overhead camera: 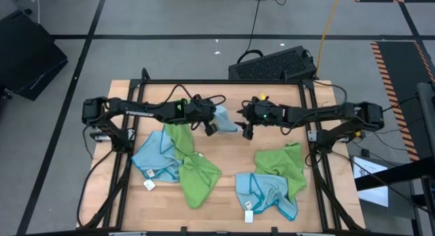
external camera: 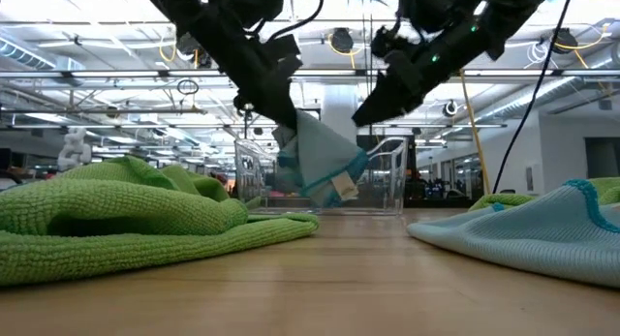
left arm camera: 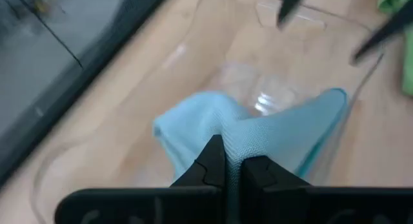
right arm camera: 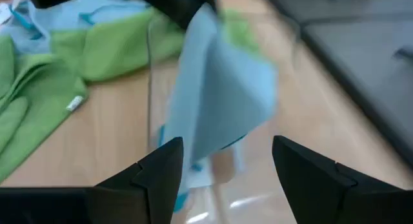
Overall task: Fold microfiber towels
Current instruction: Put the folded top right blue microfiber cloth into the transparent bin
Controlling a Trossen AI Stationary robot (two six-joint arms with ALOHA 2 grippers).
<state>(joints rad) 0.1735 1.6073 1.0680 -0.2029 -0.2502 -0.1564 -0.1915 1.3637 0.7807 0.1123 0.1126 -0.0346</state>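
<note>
The bench [overhead camera: 224,154] carries the clear plastic tray [external camera: 392,176] at its far middle, and everything else is placed from that tray. On the near side of the tray lie 2 heaps of unfolded microfiber towels: a lime green and blue heap [overhead camera: 178,161] toward the left arm's side, and another heap [overhead camera: 275,181] toward the right arm's side, the first reaching close to the tray and both seemingly waiting their turn.

Above the tray hangs 1 folded light blue towel [external camera: 320,162], its white tag [external camera: 342,189] dangling at the lower corner. The left gripper [left arm camera: 226,175] has its fingers closed tight on the towel's upper fold, probably to lower it into the tray without the folds springing apart. The right gripper [right arm camera: 222,162] sits just beside the towel over the tray, its fingers spread wide and touching nothing, the cloth hanging between and beyond them.
</note>
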